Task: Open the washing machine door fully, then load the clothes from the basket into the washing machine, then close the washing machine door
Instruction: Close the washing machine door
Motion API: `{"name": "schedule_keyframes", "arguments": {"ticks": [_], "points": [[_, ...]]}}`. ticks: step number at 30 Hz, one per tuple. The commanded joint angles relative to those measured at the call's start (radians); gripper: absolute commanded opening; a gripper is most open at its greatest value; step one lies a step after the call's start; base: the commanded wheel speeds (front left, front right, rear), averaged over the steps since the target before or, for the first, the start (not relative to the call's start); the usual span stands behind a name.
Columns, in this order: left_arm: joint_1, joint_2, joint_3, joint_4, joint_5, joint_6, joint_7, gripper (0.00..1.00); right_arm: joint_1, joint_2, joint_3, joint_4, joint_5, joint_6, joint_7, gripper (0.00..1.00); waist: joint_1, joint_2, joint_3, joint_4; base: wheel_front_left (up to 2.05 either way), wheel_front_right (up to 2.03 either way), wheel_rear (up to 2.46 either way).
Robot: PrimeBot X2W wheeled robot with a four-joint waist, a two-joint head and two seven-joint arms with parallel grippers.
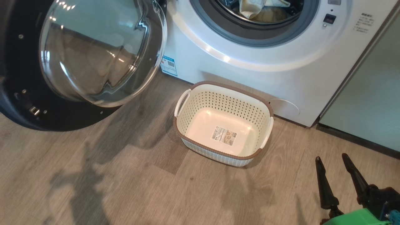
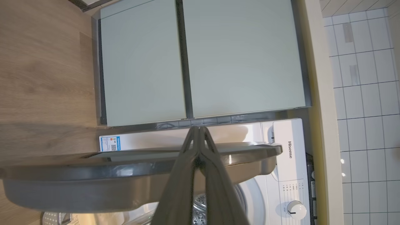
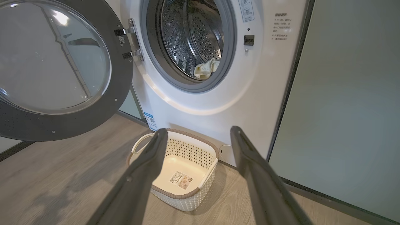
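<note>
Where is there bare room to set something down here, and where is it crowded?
Free: the floor between the washing machine door, the basket and the right gripper; also the empty basket's bottom. Crowded: the strip between basket and washing machine.

Grey-brown wood-look plank floor, soft shadows across it, flat pale green cabinet doors, white square-tiled wall

The washing machine, white with a grey-ringed round opening, stands with the washing machine door swung wide to its left, glossy black rim and bulging clear glass bowl facing the room. The clothes, pale cream, lie inside the metal drum just behind the opening's lower edge. The basket, cream-white and perforated with a brown rim and white loop handles, sits upright and empty on the floor just before the machine.
</note>
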Motion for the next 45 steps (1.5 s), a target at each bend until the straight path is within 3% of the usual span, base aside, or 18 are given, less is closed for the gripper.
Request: {"name": "schedule_keyframes", "arguments": {"ticks": [1,29,45], "points": [[-0.032,0.058,0.02,-0.022,0.01,-0.009,0.013,0.0,-0.045,-0.013,0.017,-0.038,-0.01,-0.003,-0.001,1.0,-0.0001,0.0,0.01,-0.002,0.0,0.0,0.0],[-0.025,0.036,-0.026,0.014,0.02,-0.053,0.117,0.0,-0.06,-0.015,0.023,-0.048,-0.014,-0.003,0.015,1.0,-0.0001,0.0,0.028,0.004,0.0,0.0,0.0],[0.041,-0.001,-0.015,-0.115,-0.04,-0.023,0.224,0.0,-0.061,-0.015,0.028,-0.041,-0.014,-0.003,0.017,1.0,-0.0001,0.0,0.022,0.009,0.0,0.0,0.0]]}}
